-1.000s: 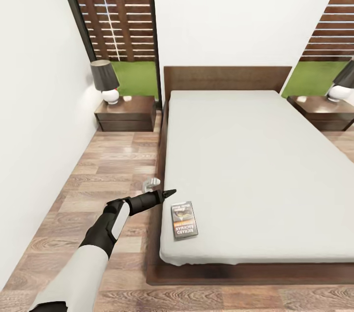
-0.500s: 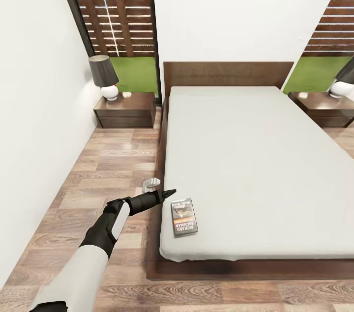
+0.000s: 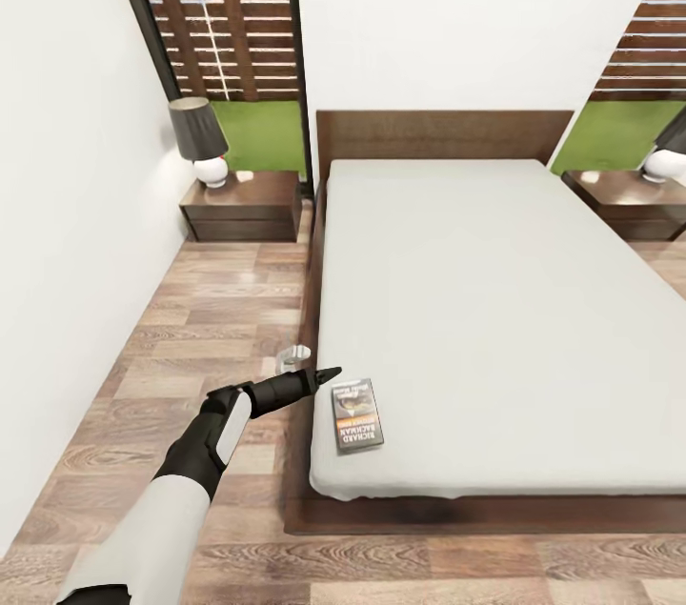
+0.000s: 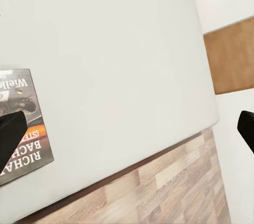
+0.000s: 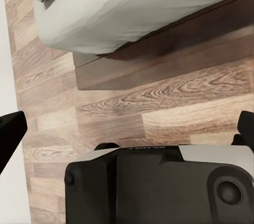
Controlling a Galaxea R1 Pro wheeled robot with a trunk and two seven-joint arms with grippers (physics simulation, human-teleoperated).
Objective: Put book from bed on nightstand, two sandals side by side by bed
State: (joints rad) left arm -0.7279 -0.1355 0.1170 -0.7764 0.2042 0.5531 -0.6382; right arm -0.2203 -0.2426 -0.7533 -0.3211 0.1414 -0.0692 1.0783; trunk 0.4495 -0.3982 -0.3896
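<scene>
The book (image 3: 357, 414) lies just right of the left end effector (image 3: 329, 374).

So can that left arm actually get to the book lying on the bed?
Probably yes. The left hand hovers open just beside the book, which lies flat near the corner of the bed with nothing between them.

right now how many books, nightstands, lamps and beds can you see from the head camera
books: 1, the book near the mattress corner
nightstands: 2, the left nightstand and the right nightstand
lamps: 2, the left lamp and the right lamp, cut off by the edge
beds: 1, the bed
total: 6
</scene>
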